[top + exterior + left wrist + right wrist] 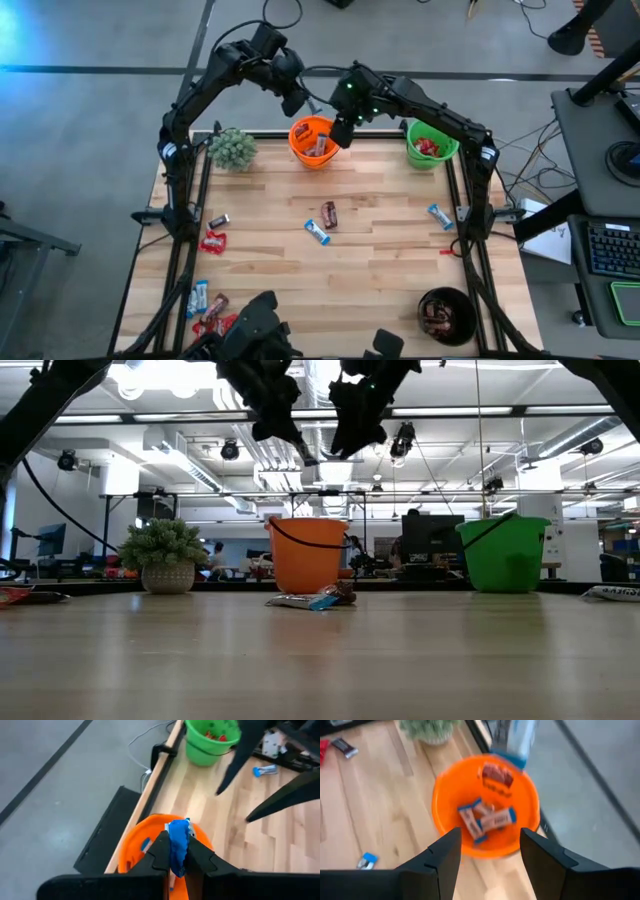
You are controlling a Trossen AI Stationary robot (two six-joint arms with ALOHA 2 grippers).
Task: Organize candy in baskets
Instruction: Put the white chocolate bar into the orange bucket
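Orange basket point(485, 810) is the drop point: it holds blue-and-white bars, with a brown-wrapped bar point(496, 776) against its inner wall. Right gripper point(487, 851) hovers above it, fingers spread, empty. Left gripper point(176, 854) pinches a blue-wrapped candy point(178, 840) over the same basket; next, release. Green basket point(431, 143) holds red candy; black basket point(446, 315) dark bars.
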